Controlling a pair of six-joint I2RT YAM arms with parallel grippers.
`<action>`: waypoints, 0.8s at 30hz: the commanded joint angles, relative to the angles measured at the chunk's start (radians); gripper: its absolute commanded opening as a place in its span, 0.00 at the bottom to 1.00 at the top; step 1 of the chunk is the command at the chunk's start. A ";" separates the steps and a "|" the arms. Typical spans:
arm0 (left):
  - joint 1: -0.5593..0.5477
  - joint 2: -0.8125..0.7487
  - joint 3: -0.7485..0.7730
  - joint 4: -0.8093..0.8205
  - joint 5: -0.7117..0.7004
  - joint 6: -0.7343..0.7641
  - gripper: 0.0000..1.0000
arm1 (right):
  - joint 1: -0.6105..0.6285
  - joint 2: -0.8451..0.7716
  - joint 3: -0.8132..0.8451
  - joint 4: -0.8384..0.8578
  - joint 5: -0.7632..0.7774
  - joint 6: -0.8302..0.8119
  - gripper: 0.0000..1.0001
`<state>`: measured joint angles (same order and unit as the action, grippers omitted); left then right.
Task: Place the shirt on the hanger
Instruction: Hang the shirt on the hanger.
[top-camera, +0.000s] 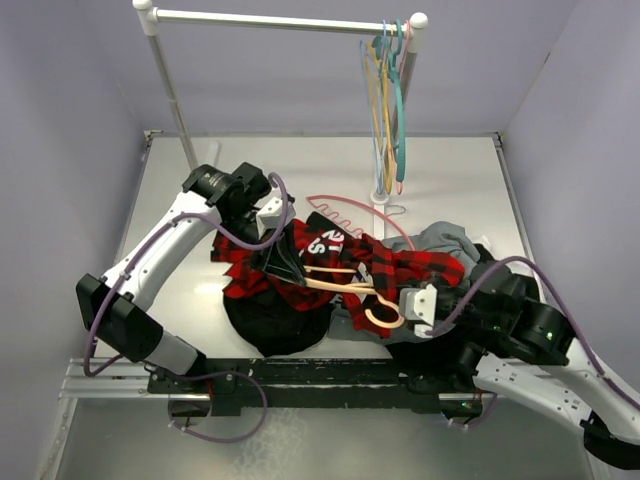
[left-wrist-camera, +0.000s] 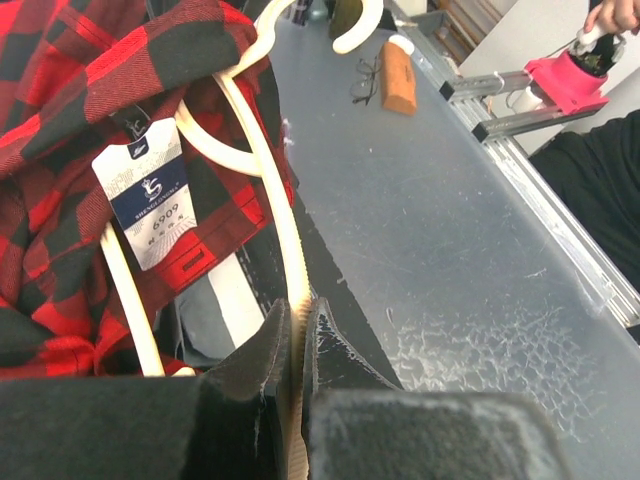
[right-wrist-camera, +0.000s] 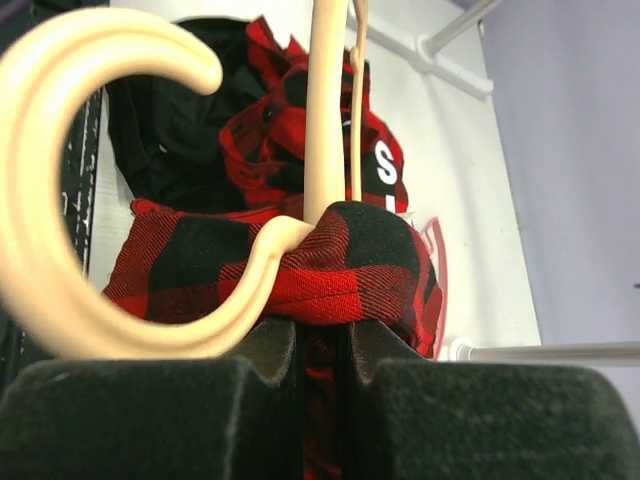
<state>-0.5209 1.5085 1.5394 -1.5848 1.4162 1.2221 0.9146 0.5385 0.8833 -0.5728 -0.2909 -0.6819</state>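
Note:
The red-and-black plaid shirt (top-camera: 385, 262) lies bunched in the middle of the table, partly over the pale tan hanger (top-camera: 340, 284). The hanger's hook (top-camera: 385, 316) points toward the near right. My left gripper (top-camera: 283, 262) is shut on the hanger's thin arm (left-wrist-camera: 282, 215); the shirt's collar with its blue-and-white label (left-wrist-camera: 150, 195) lies just left of that arm. My right gripper (top-camera: 405, 300) is shut on a fold of the shirt (right-wrist-camera: 345, 265) right beside the curved hook (right-wrist-camera: 60, 200), with plaid cloth pinched between the fingers (right-wrist-camera: 270, 355).
A plain black garment (top-camera: 275, 322) lies under the shirt's near left side and a grey one (top-camera: 452, 240) at its right. A pink hanger (top-camera: 350, 208) lies behind the shirt. A white rack (top-camera: 280, 19) at the back holds several hangers (top-camera: 390, 100).

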 joint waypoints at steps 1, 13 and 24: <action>0.002 -0.053 0.023 0.037 0.103 0.020 0.00 | 0.005 -0.089 0.072 -0.046 -0.024 0.083 0.00; -0.143 -0.001 0.124 0.037 0.064 0.029 0.00 | 0.004 -0.090 0.054 0.073 -0.256 0.234 0.00; -0.213 0.016 0.169 0.037 -0.046 0.146 0.00 | 0.005 -0.052 0.071 0.122 -0.379 0.310 0.00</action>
<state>-0.6868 1.5070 1.6386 -1.6165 1.3312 1.2343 0.9112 0.4545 0.9195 -0.6140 -0.5503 -0.4171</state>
